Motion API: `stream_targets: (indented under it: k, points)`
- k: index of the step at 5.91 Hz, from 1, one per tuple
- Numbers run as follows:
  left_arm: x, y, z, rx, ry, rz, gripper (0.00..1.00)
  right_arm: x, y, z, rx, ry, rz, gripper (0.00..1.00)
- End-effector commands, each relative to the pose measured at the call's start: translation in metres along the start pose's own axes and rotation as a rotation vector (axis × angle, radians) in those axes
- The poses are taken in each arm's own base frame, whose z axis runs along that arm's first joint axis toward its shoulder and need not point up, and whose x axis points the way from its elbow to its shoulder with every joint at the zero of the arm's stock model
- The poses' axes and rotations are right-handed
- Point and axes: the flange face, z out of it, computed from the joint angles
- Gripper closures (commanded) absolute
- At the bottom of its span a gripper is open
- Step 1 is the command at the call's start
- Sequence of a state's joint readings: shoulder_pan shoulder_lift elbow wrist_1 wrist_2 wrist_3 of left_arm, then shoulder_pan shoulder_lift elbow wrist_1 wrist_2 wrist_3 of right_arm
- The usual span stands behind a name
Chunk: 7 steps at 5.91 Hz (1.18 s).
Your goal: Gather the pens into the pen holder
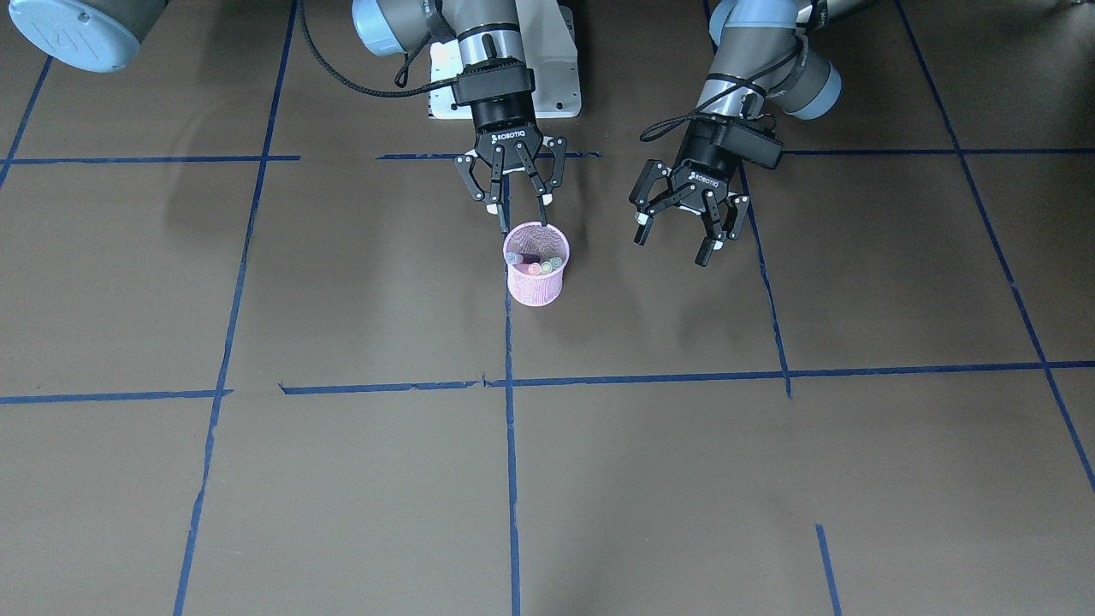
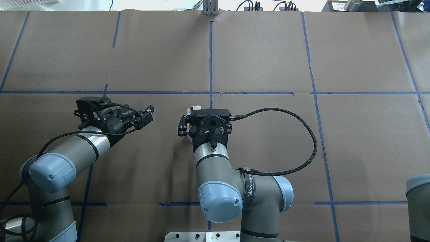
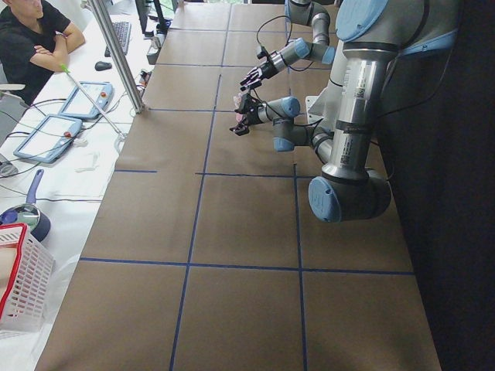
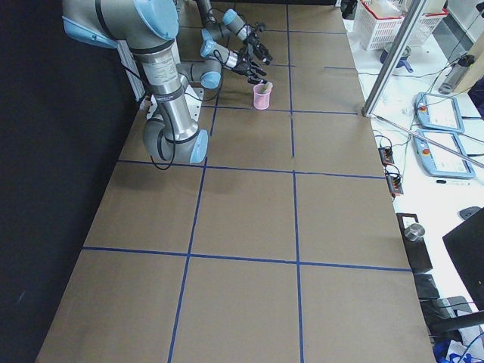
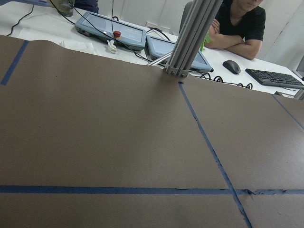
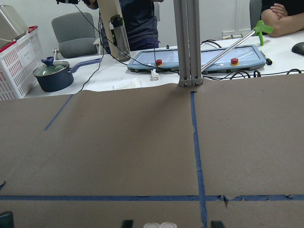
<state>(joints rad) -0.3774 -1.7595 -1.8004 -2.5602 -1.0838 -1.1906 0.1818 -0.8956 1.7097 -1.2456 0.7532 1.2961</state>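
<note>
The pink wire-mesh pen holder stands upright on the brown table near the middle, and also shows in the exterior right view. Several pens stand inside it, their pale caps just above the rim. Two caps peek in at the bottom edge of the right wrist view. My right gripper is open and empty, pointing forward at a slant just over the holder's robot-side rim. In the overhead view its wrist hides most of the holder. My left gripper is open and empty, hovering to the holder's side, apart from it.
Blue tape lines cross the table. A white base plate lies behind the right arm. My right arm's blue-grey joint sits at the table's end. A person, control tablets and a metal post stand beyond the far edge.
</note>
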Motion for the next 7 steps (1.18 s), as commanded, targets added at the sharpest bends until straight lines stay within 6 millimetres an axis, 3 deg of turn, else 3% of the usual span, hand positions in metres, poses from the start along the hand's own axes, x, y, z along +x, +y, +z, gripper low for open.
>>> stream_targets:
  k: [1, 2, 3, 4, 5, 6, 7]
  points:
    - [-0.002, 0.0, 0.0, -0.001, -0.004, 0.005, 0.0, -0.005, -0.014, -0.009, -0.037, -0.038, 0.035, 0.01]
    - [-0.026, 0.006, -0.006, -0.015, -0.04, 0.036, 0.0, 0.004, -0.043, -0.015, -0.126, -0.091, 0.073, 0.01]
    - [-0.051, 0.002, -0.006, -0.063, -0.069, 0.05, 0.0, 0.035, -0.063, -0.005, -0.161, -0.077, 0.074, 0.01]
    - [-0.092, -0.023, -0.006, -0.141, -0.097, 0.04, 0.0, 0.073, -0.083, 0.017, -0.234, -0.054, 0.076, 0.01]
    - [-0.136, -0.059, -0.012, -0.211, -0.129, 0.01, 0.0, 0.115, -0.108, 0.039, -0.316, -0.033, 0.06, 0.01]
    - [-0.174, -0.108, -0.019, -0.294, -0.165, 0.061, 0.0, 0.183, -0.139, 0.064, -0.398, 0.01, -0.001, 0.01]
    - [-0.224, -0.167, -0.036, -0.391, -0.232, 0.157, 0.0, 0.265, -0.177, 0.078, -0.498, 0.029, -0.082, 0.01]
